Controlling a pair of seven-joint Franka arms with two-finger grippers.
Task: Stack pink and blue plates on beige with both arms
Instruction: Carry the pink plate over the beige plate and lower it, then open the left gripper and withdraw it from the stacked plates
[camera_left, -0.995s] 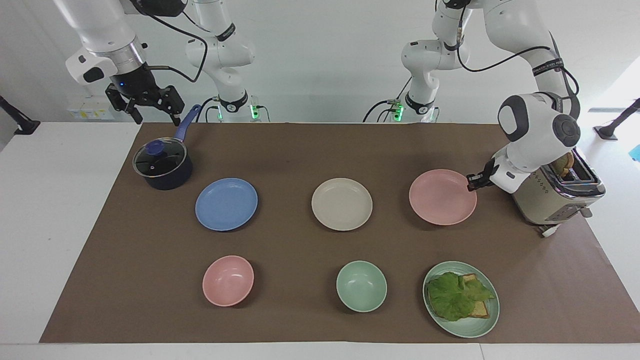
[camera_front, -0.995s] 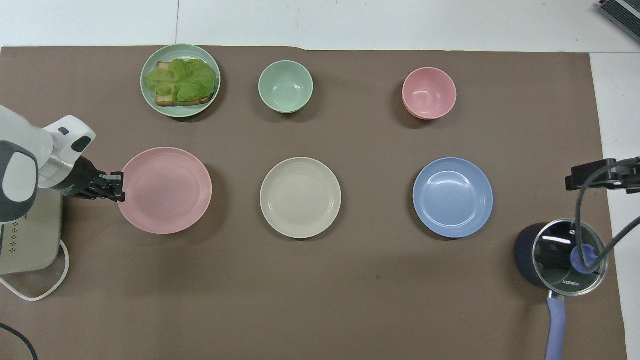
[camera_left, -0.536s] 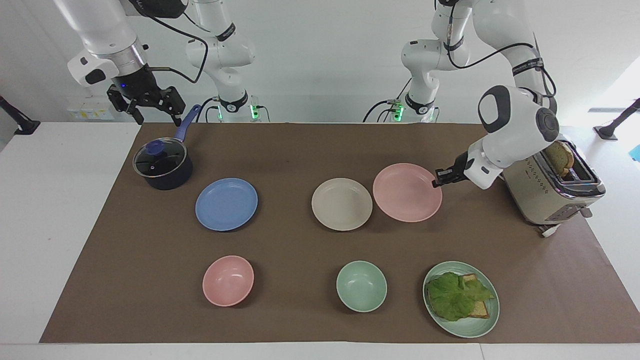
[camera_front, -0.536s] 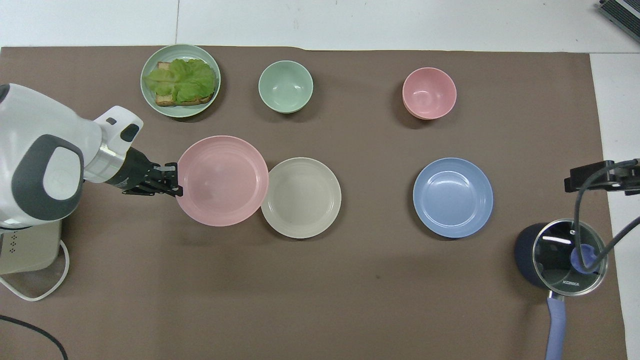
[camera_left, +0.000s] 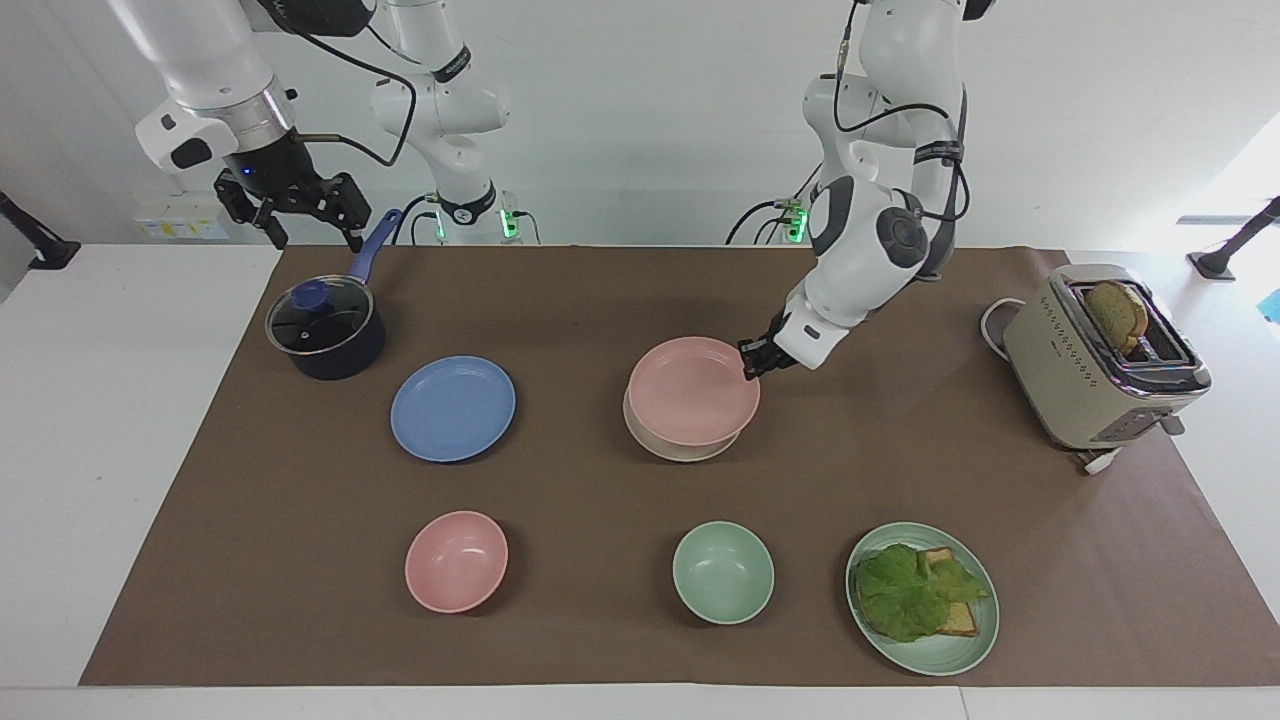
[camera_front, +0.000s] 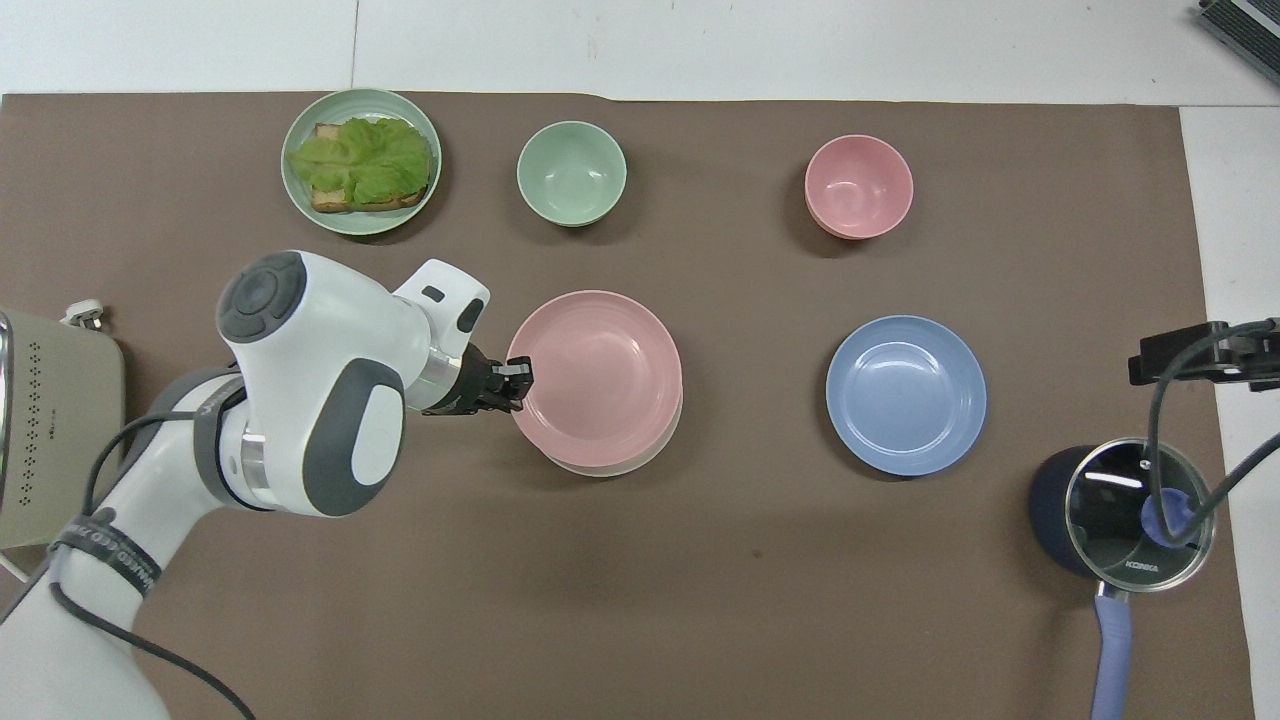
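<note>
My left gripper (camera_left: 750, 362) is shut on the rim of the pink plate (camera_left: 692, 390), on the side toward the left arm's end of the table. The pink plate (camera_front: 598, 378) covers most of the beige plate (camera_left: 685, 450), sitting slightly off-centre toward the bowls. Only a crescent of the beige plate (camera_front: 620, 466) shows. Whether the two plates touch I cannot tell. The blue plate (camera_left: 452, 408) lies flat on the mat beside them, toward the right arm's end. My right gripper (camera_left: 300, 205) hangs open and empty, high over the table edge by the pot.
A dark pot with a glass lid (camera_left: 325, 328) stands beside the blue plate, nearer the robots. A toaster (camera_left: 1100, 360) holding bread is at the left arm's end. A pink bowl (camera_left: 456, 560), a green bowl (camera_left: 722, 572) and a green plate (camera_left: 940, 655) with a lettuce sandwich line the farthest row.
My left gripper has carried the pink plate from beside the toaster across the mat to over the beige plate. The right arm has stayed almost still.
</note>
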